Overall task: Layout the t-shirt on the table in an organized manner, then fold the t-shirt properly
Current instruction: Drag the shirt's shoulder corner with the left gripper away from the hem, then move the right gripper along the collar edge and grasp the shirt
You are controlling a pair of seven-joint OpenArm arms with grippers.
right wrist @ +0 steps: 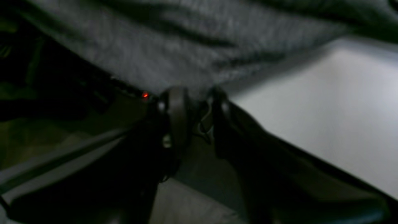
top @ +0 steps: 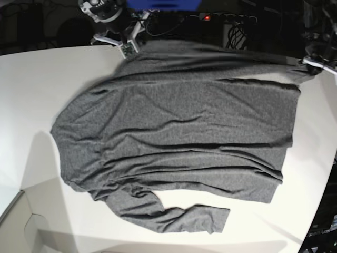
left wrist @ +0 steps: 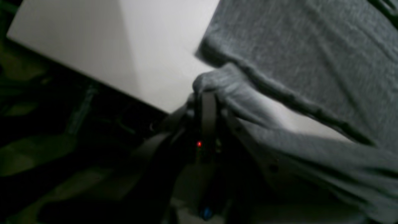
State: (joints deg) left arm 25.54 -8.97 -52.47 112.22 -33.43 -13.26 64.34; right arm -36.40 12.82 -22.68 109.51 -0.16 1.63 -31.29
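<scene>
The t-shirt, a dark heather-grey long-sleeved knit, lies spread across the middle of the white bench, covering most of its width and wrinkled in long horizontal folds. At the left of the base view its rounded edge sits on bare bench, and a sleeve runs along the near edge, folded in under the body and ending toward the lower middle. At the far left corner of the cloth the right gripper sits at the bench edge; in its wrist view the two fingers stand apart with a gap between them, the grey fabric just beyond their tips, and whether they touch it cannot be told. At the far right corner, the left gripper is pressed together on a bunched fold of the t-shirt's hem, lifted well off the bench at its edge.
</scene>
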